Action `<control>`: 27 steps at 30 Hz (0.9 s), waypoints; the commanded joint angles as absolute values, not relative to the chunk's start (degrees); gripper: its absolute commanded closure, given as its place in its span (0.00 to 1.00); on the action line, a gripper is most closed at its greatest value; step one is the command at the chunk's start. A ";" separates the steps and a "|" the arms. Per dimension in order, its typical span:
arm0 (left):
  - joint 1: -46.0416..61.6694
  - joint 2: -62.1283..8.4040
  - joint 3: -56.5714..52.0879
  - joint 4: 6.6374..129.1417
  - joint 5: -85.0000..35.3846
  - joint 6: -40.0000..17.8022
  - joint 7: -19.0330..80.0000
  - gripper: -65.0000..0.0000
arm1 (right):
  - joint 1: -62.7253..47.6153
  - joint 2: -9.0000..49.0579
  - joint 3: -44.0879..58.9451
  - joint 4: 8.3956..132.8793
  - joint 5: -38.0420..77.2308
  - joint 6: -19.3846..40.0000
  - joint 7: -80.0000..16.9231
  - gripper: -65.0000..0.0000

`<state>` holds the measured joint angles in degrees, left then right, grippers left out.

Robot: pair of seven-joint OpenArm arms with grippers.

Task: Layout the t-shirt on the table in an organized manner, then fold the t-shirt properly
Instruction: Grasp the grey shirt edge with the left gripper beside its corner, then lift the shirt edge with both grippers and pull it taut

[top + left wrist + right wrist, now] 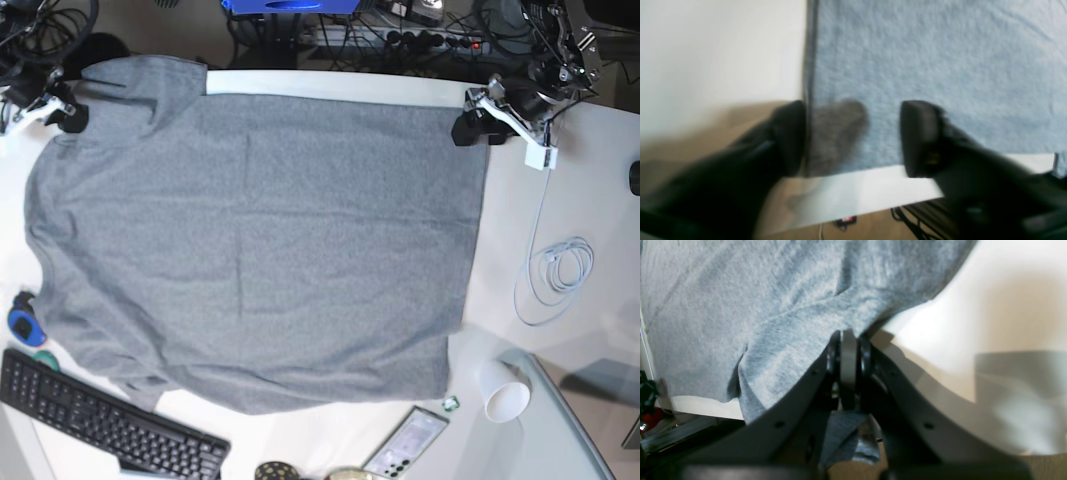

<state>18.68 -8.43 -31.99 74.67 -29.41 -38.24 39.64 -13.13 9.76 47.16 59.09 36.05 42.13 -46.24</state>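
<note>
T-shirt (260, 250) flat on table (590, 180), R gripper (848, 340) clamping hem

both arms end in black, rounded fingers (920, 136) on white brackets with dark screw holes.

No text, label or number is legible in any view.

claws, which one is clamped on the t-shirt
The right claw: shut on a pinched fold of the t-shirt. The left claw stands apart over the shirt's corner, gripping nothing.
</note>
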 commanded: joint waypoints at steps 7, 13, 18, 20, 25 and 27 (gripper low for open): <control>19.47 -8.84 -31.96 74.77 -28.00 -38.11 41.80 1.00 | -14.20 9.27 46.37 57.89 28.18 40.00 -52.18 1.00; 21.93 -9.10 -32.31 80.57 -28.09 -38.11 41.89 1.00 | -15.34 9.36 46.81 61.49 28.18 40.00 -52.35 1.00; 25.54 -8.92 -32.04 88.04 -28.09 -37.93 42.07 1.00 | -17.27 9.10 46.90 69.41 28.18 40.00 -52.53 1.00; 25.89 -8.84 -32.13 89.89 -28.18 -37.93 44.53 1.00 | -17.80 9.10 47.08 71.16 28.18 40.00 -52.62 1.00; 26.95 -8.66 -32.40 93.93 -28.35 -38.02 47.87 1.00 | -18.42 9.10 49.63 74.42 28.18 40.00 -56.57 1.00; 27.91 -8.66 -32.22 96.04 -28.35 -37.93 47.87 1.00 | -18.68 9.10 50.24 75.91 28.18 40.00 -57.19 1.00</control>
<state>27.59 -8.10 -32.03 95.20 -27.57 -37.78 48.69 -18.74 8.03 49.84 74.85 27.70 40.32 -57.67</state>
